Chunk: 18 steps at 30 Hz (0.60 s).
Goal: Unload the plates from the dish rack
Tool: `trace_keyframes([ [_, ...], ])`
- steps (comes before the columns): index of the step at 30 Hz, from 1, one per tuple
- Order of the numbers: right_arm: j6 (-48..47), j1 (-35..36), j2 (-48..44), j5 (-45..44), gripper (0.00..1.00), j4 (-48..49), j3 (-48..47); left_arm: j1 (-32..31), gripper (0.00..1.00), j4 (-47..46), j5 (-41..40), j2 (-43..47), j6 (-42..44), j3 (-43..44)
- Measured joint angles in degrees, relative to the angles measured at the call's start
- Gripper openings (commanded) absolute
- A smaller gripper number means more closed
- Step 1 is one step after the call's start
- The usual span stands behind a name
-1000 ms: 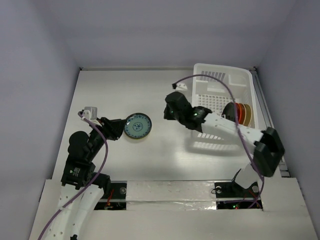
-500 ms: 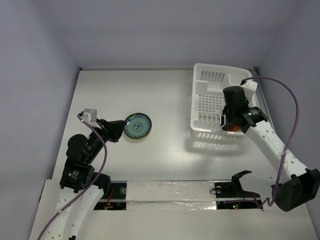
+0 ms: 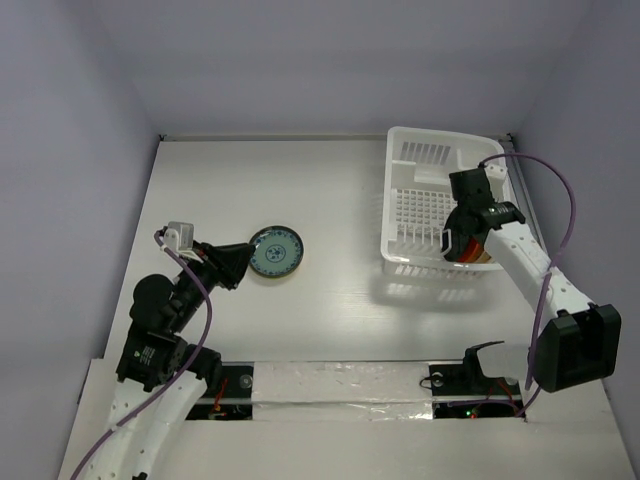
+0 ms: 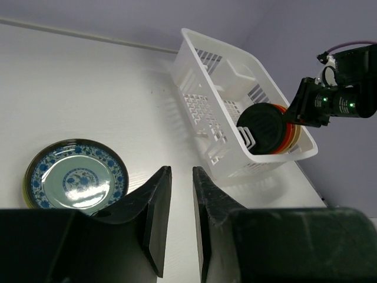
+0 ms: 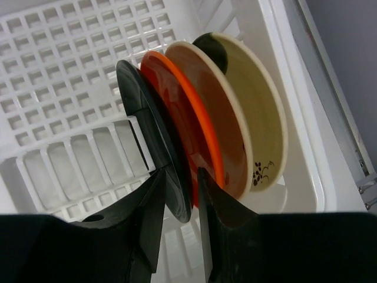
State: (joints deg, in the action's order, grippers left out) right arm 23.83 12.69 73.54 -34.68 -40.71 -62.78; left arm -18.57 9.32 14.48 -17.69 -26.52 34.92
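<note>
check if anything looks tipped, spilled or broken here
Nothing stands out. The plates in the dish rack stand on edge, leaning together, and the rack sits level and looks intact. One blue-patterned plate lies flat on the table just ahead of the left hand. No spill or damage shows.

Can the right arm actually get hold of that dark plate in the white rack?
Likely yes: the right gripper is still short of the rim of the dark plate, jaws open, nothing in between.

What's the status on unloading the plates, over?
Left gripper slightly open, empty, beside the blue-patterned plate. Right gripper open, above the dark plate in the dish rack. Orange plate crowds it closely.
</note>
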Motion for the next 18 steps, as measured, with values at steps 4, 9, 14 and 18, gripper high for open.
trace_keyframes([
  [4, -0.81, 0.0, 1.73, 0.85, 0.33, 0.0, -0.02, -0.5, 0.19, 0.02, -0.09, 0.26, 0.0, 0.0],
  [9, -1.4, -0.59, 4.68, 0.85, 0.27, -0.11, -0.31, -0.98, 0.19, 0.04, -0.17, 0.26, 0.0, 0.0],
  [14, -2.03, -1.14, 8.0, -0.61, 0.14, -2.4, -2.54, -0.98, 0.19, 0.07, -0.2, 0.26, 0.0, 0.0],
  [18, -2.93, -1.07, 9.03, -0.94, 0.08, -5.4, -4.66, -0.98, 0.19, 0.07, -0.2, 0.26, 0.0, 0.0],
])
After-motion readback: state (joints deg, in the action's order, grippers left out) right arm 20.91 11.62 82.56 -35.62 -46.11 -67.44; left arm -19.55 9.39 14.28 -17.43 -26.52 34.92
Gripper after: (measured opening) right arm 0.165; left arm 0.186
